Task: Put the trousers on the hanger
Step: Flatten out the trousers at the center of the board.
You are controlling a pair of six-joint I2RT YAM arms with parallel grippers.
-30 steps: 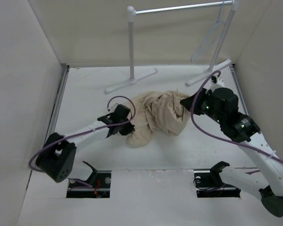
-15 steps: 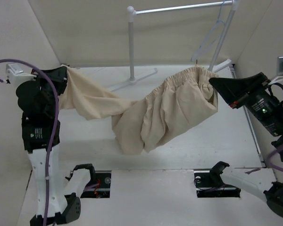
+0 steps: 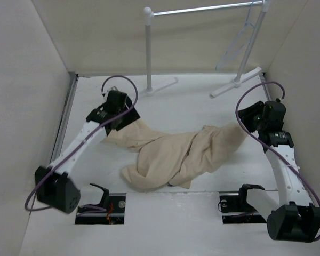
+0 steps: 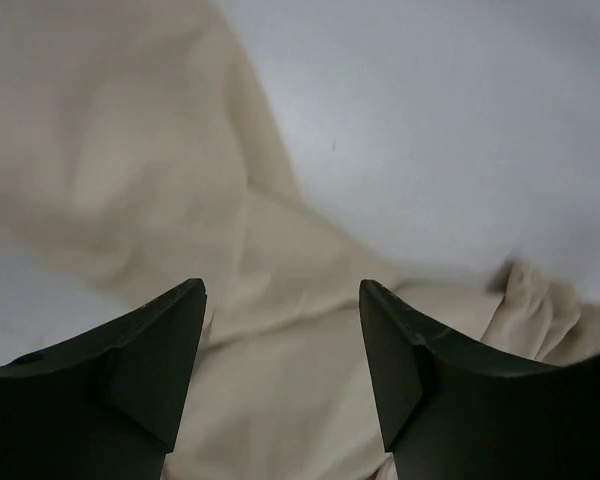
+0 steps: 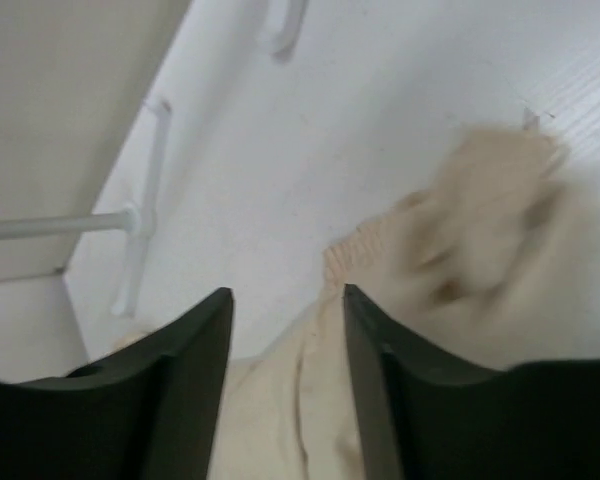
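Note:
The beige trousers (image 3: pixel 176 154) lie stretched and rumpled across the middle of the table, one end under each arm. My left gripper (image 3: pixel 119 124) hovers over their left end with its jaws open; the left wrist view shows cloth (image 4: pixel 180 180) and white tabletop below the spread fingers (image 4: pixel 150 350) of the gripper (image 4: pixel 282 300). My right gripper (image 3: pixel 245 120) is open over the gathered right end (image 5: pixel 480 230), nothing pinched between its fingertips (image 5: pixel 288 295). The thin pale hanger (image 3: pixel 240 40) hangs from the right end of the rack's bar.
The clothes rack (image 3: pixel 148 48) stands at the back of the table, its metal bar (image 3: pixel 202 9) overhead and its white feet (image 3: pixel 236 81) on the tabletop; one foot shows in the right wrist view (image 5: pixel 140 230). Walls enclose the table on the left, back and right.
Half a second ago both arms held the trousers stretched in the air. Now the trousers lie on the table, both arms have come down and both grippers have opened.

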